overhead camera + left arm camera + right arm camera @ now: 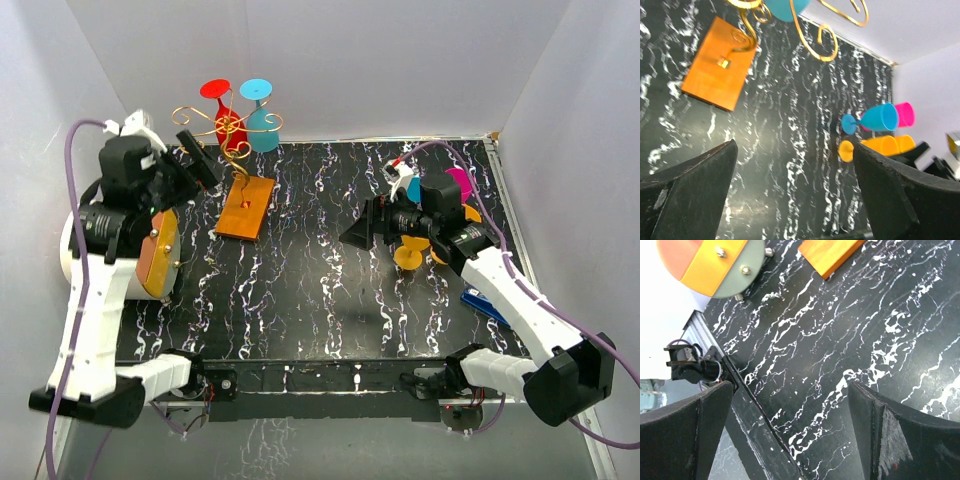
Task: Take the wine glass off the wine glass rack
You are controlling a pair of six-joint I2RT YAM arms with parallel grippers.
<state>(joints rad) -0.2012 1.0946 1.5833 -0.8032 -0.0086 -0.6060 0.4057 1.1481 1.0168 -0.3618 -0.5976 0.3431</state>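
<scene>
From where I stand, the wine glass rack (240,140) sits at the far left of the black marbled desk (300,310). Its gold scrolls rise on a thin stem from the orange-brown wooden base (246,207). Two glasses hang upside down in the scrolls with their feet up. One is a red wine glass (228,125) on the left, and a light blue wine glass (264,133) is just beside it on the right.

The left gripper (200,158) is raised just left of the rack, near the scrolls but not touching them. Its fingers (695,195) are spread wide with nothing between them. In its wrist view the base and the gold curls lie ahead of it.

The right gripper (355,228) is over the middle of the desk, well apart from the rack and pointing left. Its fingers (695,435) are also spread wide and hold nothing. Bare desk and a corner of the base show beyond them.

At the far right, behind that arm, more glasses lie on their sides close together. They are a blue glass (875,119), a pink glass (905,114) and two orange glasses (882,145). A flat blue thing (487,302) lies on the desk near the right edge.
</scene>
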